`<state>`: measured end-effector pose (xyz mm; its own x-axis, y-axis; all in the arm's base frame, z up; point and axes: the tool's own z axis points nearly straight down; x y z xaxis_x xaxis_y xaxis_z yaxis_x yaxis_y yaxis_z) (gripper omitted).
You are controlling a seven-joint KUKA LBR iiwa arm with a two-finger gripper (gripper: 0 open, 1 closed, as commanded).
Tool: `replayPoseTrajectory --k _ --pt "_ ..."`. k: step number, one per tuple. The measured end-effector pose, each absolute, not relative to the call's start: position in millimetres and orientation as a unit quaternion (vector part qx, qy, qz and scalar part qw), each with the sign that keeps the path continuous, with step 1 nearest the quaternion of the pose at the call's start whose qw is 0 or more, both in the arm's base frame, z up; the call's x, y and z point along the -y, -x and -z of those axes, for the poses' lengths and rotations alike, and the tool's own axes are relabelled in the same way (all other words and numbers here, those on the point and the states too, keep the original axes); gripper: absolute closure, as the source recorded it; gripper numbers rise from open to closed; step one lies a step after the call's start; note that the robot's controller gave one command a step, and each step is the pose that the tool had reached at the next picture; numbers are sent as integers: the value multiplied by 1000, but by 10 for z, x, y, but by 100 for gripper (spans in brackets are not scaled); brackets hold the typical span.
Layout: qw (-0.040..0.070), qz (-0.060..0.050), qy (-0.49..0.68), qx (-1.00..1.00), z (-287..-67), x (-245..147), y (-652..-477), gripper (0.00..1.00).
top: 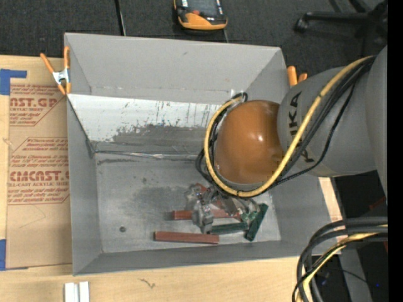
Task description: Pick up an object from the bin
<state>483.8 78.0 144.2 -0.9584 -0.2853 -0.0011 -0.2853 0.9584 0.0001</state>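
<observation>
Camera view, from above: the KUKA arm (337, 128) reaches in from the right, its orange cover (245, 140) bulging over the right half of the grey bin (126, 168), with the gripper (203, 211) low over the near-right part of the floor amid a cluster of at least 4 small things. A short reddish-brown bar (181, 215) lies just left of the gripper, its long axis running left to right and its right end meeting the metal tip. A longer reddish-brown bar (186, 237) lies nearer the near wall, almost parallel to it. A dark green tool-like piece (254, 221) slants just to the right. How far the gripper is open cannot be told, and nothing is visibly held. The short bar looks the likeliest pick, best closed on across its narrow width
</observation>
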Motion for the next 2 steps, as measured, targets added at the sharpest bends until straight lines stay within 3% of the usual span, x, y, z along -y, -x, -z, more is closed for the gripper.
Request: replayPoseTrajectory --k 2 --pt "1 0 144 -990 -1607 -785 -4840 100"
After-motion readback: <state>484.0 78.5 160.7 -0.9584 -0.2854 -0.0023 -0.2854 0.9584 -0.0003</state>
